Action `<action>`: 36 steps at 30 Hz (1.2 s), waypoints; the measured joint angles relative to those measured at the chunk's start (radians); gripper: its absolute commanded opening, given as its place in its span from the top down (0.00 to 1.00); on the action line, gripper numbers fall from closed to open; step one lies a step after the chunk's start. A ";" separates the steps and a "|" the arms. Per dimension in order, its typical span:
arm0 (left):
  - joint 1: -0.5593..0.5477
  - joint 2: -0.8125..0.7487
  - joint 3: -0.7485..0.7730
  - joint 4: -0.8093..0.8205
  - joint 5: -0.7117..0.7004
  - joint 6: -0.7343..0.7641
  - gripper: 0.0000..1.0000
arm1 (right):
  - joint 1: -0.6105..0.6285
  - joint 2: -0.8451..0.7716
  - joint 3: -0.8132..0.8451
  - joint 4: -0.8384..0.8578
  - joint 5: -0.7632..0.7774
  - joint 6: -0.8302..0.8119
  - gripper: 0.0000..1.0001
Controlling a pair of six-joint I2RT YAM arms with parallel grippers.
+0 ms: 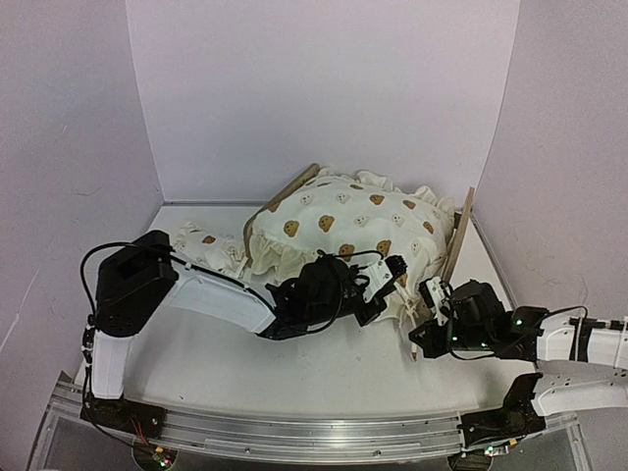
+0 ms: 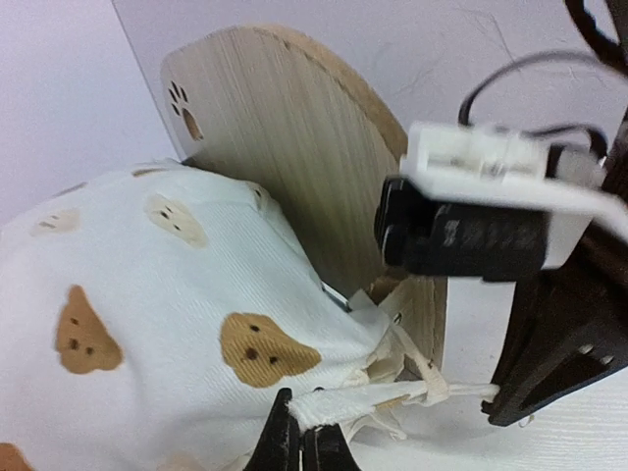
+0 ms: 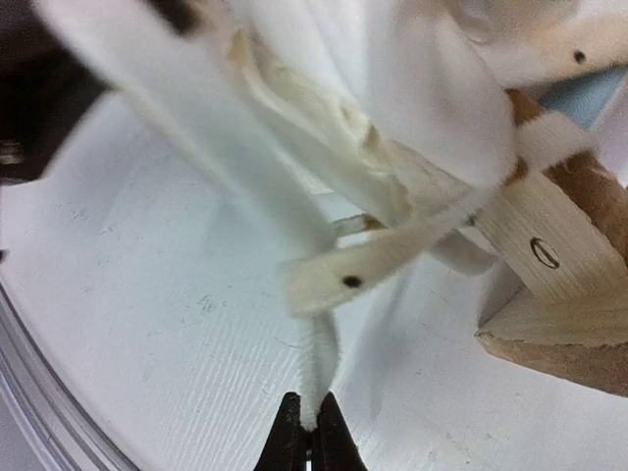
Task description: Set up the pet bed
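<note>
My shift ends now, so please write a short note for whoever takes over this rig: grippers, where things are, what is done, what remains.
Left gripper: shut on a cushion tie.
Right gripper: shut on a white strip, seemingly another tie.
Pet bed: at the back of the table, bear-print cushion lying on it.
Small pillow: on the table, left of the bed.
Done: cushion is on the frame.
Left: ties look not yet fastened; pillow not yet placed.
</note>
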 measured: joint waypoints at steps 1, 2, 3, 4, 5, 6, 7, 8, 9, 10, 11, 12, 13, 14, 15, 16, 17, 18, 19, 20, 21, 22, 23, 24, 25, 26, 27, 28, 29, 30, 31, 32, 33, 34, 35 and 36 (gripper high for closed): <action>-0.016 -0.032 -0.005 -0.027 -0.050 0.003 1.00 | 0.000 0.005 0.001 -0.008 0.017 0.015 1.00; -0.035 -0.064 -0.006 -0.055 -0.093 0.004 1.00 | 0.000 0.011 0.002 -0.015 0.039 0.028 1.00; -0.053 -0.095 -0.006 -0.090 -0.132 0.000 1.00 | 0.000 0.017 0.007 -0.017 0.067 0.041 1.00; -0.070 -0.117 -0.007 -0.126 -0.164 -0.014 1.00 | 0.000 0.020 0.016 -0.018 0.091 0.052 1.00; -0.088 -0.134 -0.007 -0.164 -0.187 -0.032 1.00 | 0.000 0.020 0.027 -0.023 0.118 0.064 1.00; -0.101 -0.146 -0.007 -0.204 -0.203 -0.057 1.00 | 0.000 0.019 0.034 -0.029 0.143 0.072 1.00; -0.107 -0.154 -0.007 -0.245 -0.210 -0.086 1.00 | 0.000 0.018 0.038 -0.036 0.166 0.078 1.00; -0.109 -0.161 -0.007 -0.284 -0.214 -0.119 1.00 | 0.000 0.016 0.039 -0.042 0.183 0.080 1.00; -0.107 -0.164 -0.007 -0.328 -0.215 -0.154 1.00 | 0.001 0.014 0.039 -0.047 0.197 0.080 1.00; -0.104 -0.166 -0.006 -0.365 -0.216 -0.180 1.00 | 0.003 0.013 0.039 -0.051 0.205 0.079 1.00; -0.100 -0.166 -0.005 -0.419 -0.219 -0.212 1.00 | 0.004 0.010 0.040 -0.056 0.215 0.077 1.00; -0.097 -0.165 -0.003 -0.478 -0.230 -0.241 1.00 | 0.005 0.007 0.040 -0.060 0.224 0.074 1.00; -0.096 -0.164 -0.003 -0.543 -0.240 -0.266 1.00 | 0.005 0.005 0.040 -0.063 0.232 0.070 1.00; -0.094 -0.163 -0.002 -0.605 -0.250 -0.292 1.00 | 0.005 0.004 0.040 -0.065 0.237 0.067 1.00; -0.092 -0.160 0.003 -0.662 -0.254 -0.317 1.00 | 0.006 0.003 0.040 -0.066 0.240 0.067 1.00; -0.092 -0.158 0.010 -0.702 -0.252 -0.338 1.00 | 0.006 0.003 0.040 -0.063 0.242 0.068 1.00; -0.092 -0.156 0.019 -0.743 -0.238 -0.362 1.00 | 0.007 0.003 0.041 -0.061 0.242 0.068 1.00; -0.093 -0.157 0.029 -0.769 -0.221 -0.376 1.00 | 0.007 0.003 0.042 -0.061 0.242 0.068 1.00; -0.095 -0.161 0.034 -0.785 -0.196 -0.388 1.00 | 0.007 0.002 0.042 -0.062 0.243 0.067 1.00; -0.097 -0.168 0.036 -0.799 -0.167 -0.400 1.00 | 0.007 0.001 0.042 -0.063 0.243 0.066 1.00; -0.098 -0.177 0.036 -0.810 -0.142 -0.414 1.00 | 0.007 0.000 0.042 -0.063 0.243 0.064 1.00; -0.098 -0.186 0.035 -0.818 -0.125 -0.427 1.00 | 0.008 0.000 0.043 -0.063 0.241 0.060 1.00; -0.097 -0.196 0.035 -0.824 -0.119 -0.438 1.00 | 0.008 -0.001 0.045 -0.064 0.238 0.055 1.00; -0.097 -0.202 0.035 -0.828 -0.121 -0.442 1.00 | 0.008 -0.001 0.046 -0.063 0.235 0.051 1.00; -0.096 -0.207 0.037 -0.830 -0.131 -0.443 1.00 | 0.008 -0.001 0.047 -0.064 0.231 0.048 1.00; -0.096 -0.208 0.043 -0.832 -0.150 -0.438 1.00 | 0.008 -0.002 0.047 -0.064 0.227 0.048 1.00; -0.097 -0.208 0.054 -0.839 -0.174 -0.428 1.00 | 0.008 -0.002 0.047 -0.065 0.220 0.049 1.00; -0.096 -0.204 0.068 -0.840 -0.201 -0.408 1.00 | 0.008 -0.003 0.047 -0.066 0.214 0.050 1.00; -0.096 -0.196 0.094 -0.840 -0.230 -0.381 1.00 | 0.007 -0.003 0.047 -0.071 0.199 0.054 1.00; -0.095 -0.175 0.146 -0.841 -0.260 -0.348 1.00 | 0.006 -0.004 0.047 -0.078 0.178 0.060 1.00; -0.095 -0.161 0.176 -0.834 -0.272 -0.328 1.00 | 0.005 -0.004 0.047 -0.081 0.163 0.061 1.00; -0.091 -0.139 0.225 -0.818 -0.288 -0.292 1.00 | 0.004 -0.007 0.043 -0.082 0.136 0.060 1.00; -0.090 -0.116 0.271 -0.792 -0.294 -0.257 1.00 | 0.002 -0.012 0.039 -0.080 0.106 0.055 1.00; -0.088 -0.098 0.306 -0.772 -0.295 -0.230 1.00 | 0.002 -0.017 0.034 -0.079 0.083 0.049 1.00; -0.084 -0.075 0.350 -0.749 -0.292 -0.196 1.00 | 0.002 -0.024 0.031 -0.079 0.059 0.040 1.00; -0.083 -0.056 0.380 -0.734 -0.286 -0.171 1.00 | 0.002 -0.028 0.029 -0.072 0.039 0.032 1.00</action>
